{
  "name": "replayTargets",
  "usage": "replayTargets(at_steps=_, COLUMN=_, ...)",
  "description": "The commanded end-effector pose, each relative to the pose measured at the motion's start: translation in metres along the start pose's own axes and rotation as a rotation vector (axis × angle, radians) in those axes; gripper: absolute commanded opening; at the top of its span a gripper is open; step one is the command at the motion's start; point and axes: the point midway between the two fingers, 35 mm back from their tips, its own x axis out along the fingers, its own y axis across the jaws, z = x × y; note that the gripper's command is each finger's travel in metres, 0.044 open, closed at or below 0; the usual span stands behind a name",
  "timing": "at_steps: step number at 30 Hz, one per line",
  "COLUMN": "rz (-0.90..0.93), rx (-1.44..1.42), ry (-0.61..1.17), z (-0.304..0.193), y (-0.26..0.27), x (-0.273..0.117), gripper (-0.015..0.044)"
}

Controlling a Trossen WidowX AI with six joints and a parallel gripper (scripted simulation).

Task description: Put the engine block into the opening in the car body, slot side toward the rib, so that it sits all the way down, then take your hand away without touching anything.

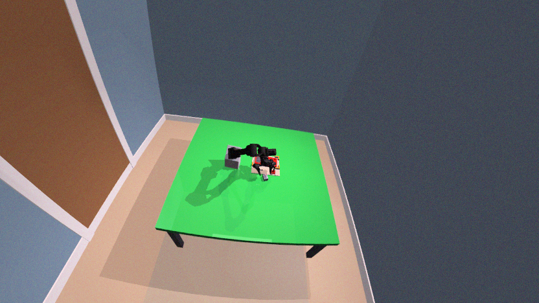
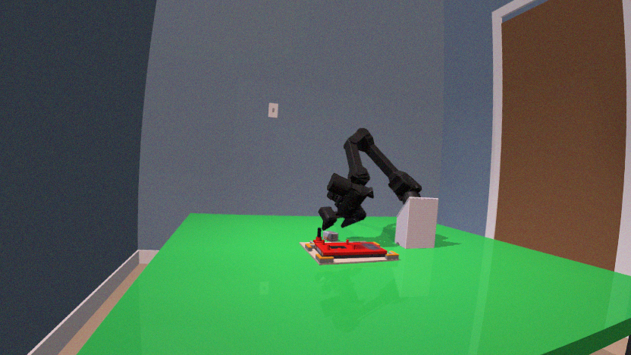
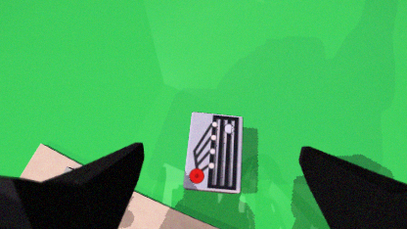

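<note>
Grey, black-striped engine block point(image 1: 265, 177) point(image 2: 331, 236) point(image 3: 213, 153), red-dotted at seven o'clock; black two-fingered tool point(image 1: 265, 171) point(image 2: 336, 227) point(image 3: 222, 153) angles downward above, open and empty.

bent black arm point(image 1: 251, 149) point(image 2: 353, 158), pincer point(image 1: 265, 172) point(image 2: 334, 227) point(image 3: 222, 153) wide open, tilted downward

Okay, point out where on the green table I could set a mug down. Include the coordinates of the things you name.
The green table point(image 1: 241, 210) point(image 2: 246, 300) point(image 3: 88, 59) offers room from the engine block point(image 1: 265, 177) point(image 2: 331, 237) point(image 3: 226, 152) toward the edge with visible legs. Crowded: between the white pedestal point(image 1: 232, 164) point(image 2: 422, 222) and the car body point(image 2: 353, 250), under the open gripper point(image 1: 265, 170) point(image 2: 334, 227) point(image 3: 222, 153).
</note>
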Motion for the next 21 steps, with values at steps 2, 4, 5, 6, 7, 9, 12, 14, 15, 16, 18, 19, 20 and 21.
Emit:
replayTargets(at_steps=2, rz=0.014, rx=-0.119, ry=0.027, z=0.001, y=0.004, x=0.000, gripper=0.0440)
replayTargets(at_steps=4, rz=0.021, rx=-0.187, ry=0.039, z=0.002, y=0.006, x=0.001, gripper=0.0440)
replayTargets(at_steps=5, rz=0.025, rx=-0.220, ry=0.046, z=0.002, y=0.007, x=0.001, gripper=0.0440)
replayTargets(at_steps=6, rz=0.029, rx=-0.254, ry=0.052, z=0.002, y=0.008, x=0.001, gripper=0.0440)
replayTargets(at_steps=7, rz=0.033, rx=-0.288, ry=0.058, z=0.003, y=0.009, x=0.001, gripper=0.0440)
replayTargets(at_steps=9, rz=0.042, rx=-0.356, ry=0.071, z=0.003, y=0.010, x=0.001, gripper=0.0440)
replayTargets(at_steps=12, rz=0.057, rx=-0.457, ry=0.089, z=0.005, y=0.012, x=0.001, gripper=0.0440)
replayTargets(at_steps=14, rz=0.068, rx=-0.525, ry=0.100, z=0.005, y=0.014, x=0.001, gripper=0.0440)
replayTargets(at_steps=15, rz=0.073, rx=-0.559, ry=0.106, z=0.006, y=0.015, x=0.001, gripper=0.0440)
replayTargets(at_steps=16, rz=0.079, rx=-0.592, ry=0.111, z=0.006, y=0.015, x=0.001, gripper=0.0440)
replayTargets(at_steps=18, rz=0.092, rx=-0.660, ry=0.122, z=0.007, y=0.016, x=0.001, gripper=0.0440)
replayTargets(at_steps=19, rz=0.098, rx=-0.693, ry=0.127, z=0.008, y=0.017, x=0.001, gripper=0.0440)
replayTargets(at_steps=20, rz=0.105, rx=-0.727, ry=0.133, z=0.008, y=0.017, x=0.001, gripper=0.0440)
replayTargets(at_steps=21, rz=0.112, rx=-0.760, ry=0.138, z=0.008, y=0.018, x=0.001, gripper=0.0440)
